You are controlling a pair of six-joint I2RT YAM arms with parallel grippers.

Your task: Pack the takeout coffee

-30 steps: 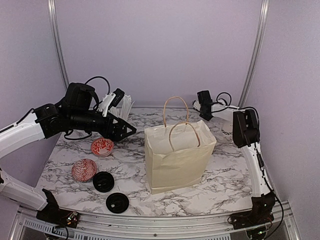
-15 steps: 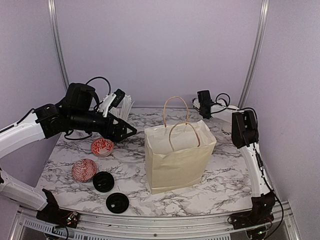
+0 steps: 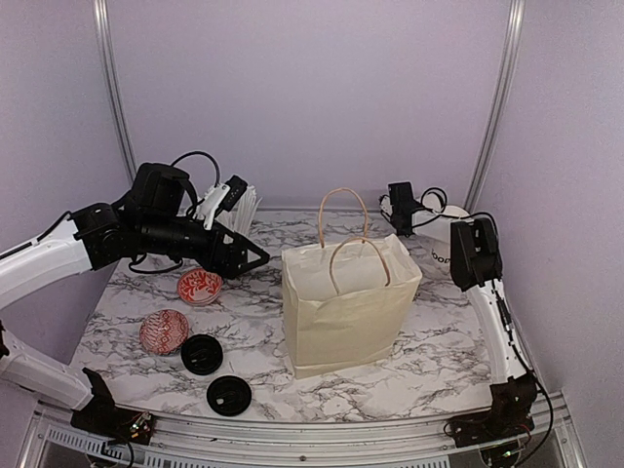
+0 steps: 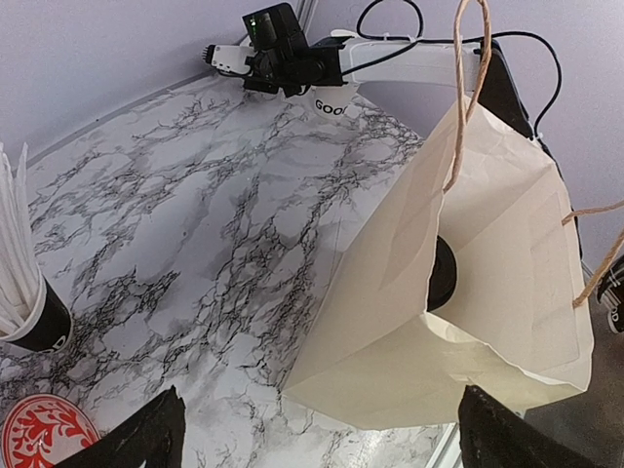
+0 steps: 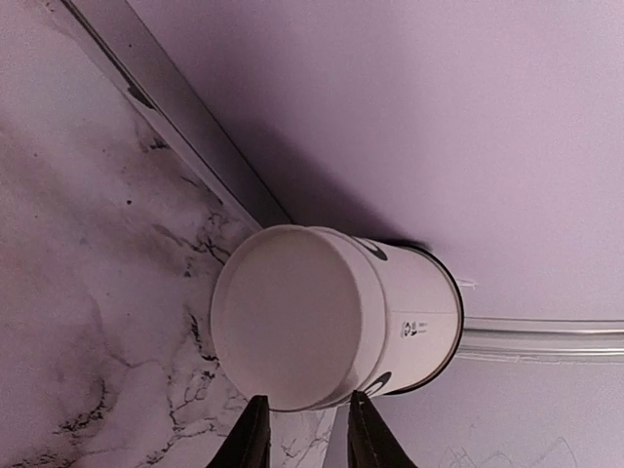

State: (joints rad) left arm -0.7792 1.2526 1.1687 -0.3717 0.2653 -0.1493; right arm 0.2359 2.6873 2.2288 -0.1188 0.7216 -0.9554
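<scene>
A white paper cup (image 5: 322, 327) with black lettering and a black lid lies on its side in the back right corner, base toward my right wrist camera. It also shows in the top view (image 3: 439, 252) and in the left wrist view (image 4: 331, 102). My right gripper (image 5: 307, 429) (image 3: 388, 203) has its fingers slightly apart, with the tips just short of the cup's base and nothing held. A cream paper bag (image 3: 346, 302) (image 4: 487, 253) stands mid-table, with a black lid (image 4: 444, 273) showing inside it. My left gripper (image 3: 255, 257) (image 4: 322, 439) hovers left of the bag, wide open and empty.
Two red-patterned bowls (image 3: 200, 286) (image 3: 164, 331) and two loose black lids (image 3: 202, 354) (image 3: 229, 395) lie at the front left. A black cup of white sticks (image 3: 244, 210) (image 4: 24, 292) stands at the back left. The bag's twine handles (image 3: 343, 219) stand upright.
Both grippers have shifted slightly to the right. The cup, the bag and the other things have not moved.
</scene>
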